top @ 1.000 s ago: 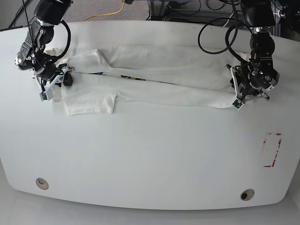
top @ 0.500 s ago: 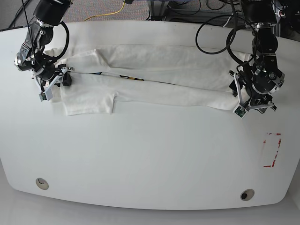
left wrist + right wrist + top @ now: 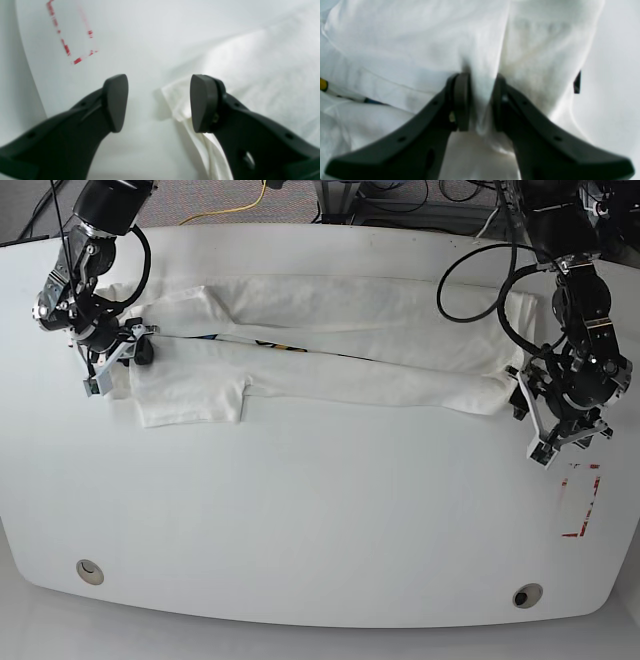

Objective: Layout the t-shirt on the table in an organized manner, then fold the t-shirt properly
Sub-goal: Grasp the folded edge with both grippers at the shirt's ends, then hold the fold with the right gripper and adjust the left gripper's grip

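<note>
Base view shows the right claw (image 3: 118,352) pinching the t-shirt (image 3: 330,350) to anchor it, while the left claw (image 3: 560,435) hangs spread beside its hem.

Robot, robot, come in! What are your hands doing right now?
Left gripper open, off the t-shirt. Right gripper pinching shirt fabric. Nothing blocking.

One t-shirt (image 3: 330,345) lies on one tabletop (image 3: 320,520). Two arms show, each with one tool: the left tool (image 3: 560,430) and the right tool (image 3: 112,360), making two tools. The tabletop has two round holes, one (image 3: 89,571) and another (image 3: 527,594), and one red rectangle mark (image 3: 580,500).
</note>
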{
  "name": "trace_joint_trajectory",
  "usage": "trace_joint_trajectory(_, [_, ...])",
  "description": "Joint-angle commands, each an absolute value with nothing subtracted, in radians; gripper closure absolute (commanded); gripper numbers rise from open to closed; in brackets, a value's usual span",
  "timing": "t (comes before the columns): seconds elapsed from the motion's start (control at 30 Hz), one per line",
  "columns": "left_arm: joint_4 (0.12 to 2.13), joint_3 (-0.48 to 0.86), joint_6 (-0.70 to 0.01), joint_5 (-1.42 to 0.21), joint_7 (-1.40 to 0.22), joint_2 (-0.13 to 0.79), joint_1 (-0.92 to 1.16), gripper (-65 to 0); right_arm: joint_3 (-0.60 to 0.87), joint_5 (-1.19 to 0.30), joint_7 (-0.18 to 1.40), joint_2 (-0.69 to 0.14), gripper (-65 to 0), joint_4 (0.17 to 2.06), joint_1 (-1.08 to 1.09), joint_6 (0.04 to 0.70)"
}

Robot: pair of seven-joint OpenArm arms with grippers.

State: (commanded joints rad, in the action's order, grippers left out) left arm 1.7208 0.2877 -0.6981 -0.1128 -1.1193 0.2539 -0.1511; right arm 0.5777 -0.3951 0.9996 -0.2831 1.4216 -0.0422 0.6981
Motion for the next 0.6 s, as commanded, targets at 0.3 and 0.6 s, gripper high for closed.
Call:
trace_joint_trajectory(0.3, [1.560, 0.289, -0.698, -0.114, -1.115, 0.217, -0.229, -36.7, 0.542, -0.395, 0.998, -0.283, -15.4, 1.422, -0.042, 0.698])
trace_joint_trajectory(0.6, [1.497, 0.286, -0.698, -0.116, -1.115, 0.189, -0.229, -36.7, 0.541, -0.395, 0.998, -0.282, -15.4, 1.422, -0.038, 0.698])
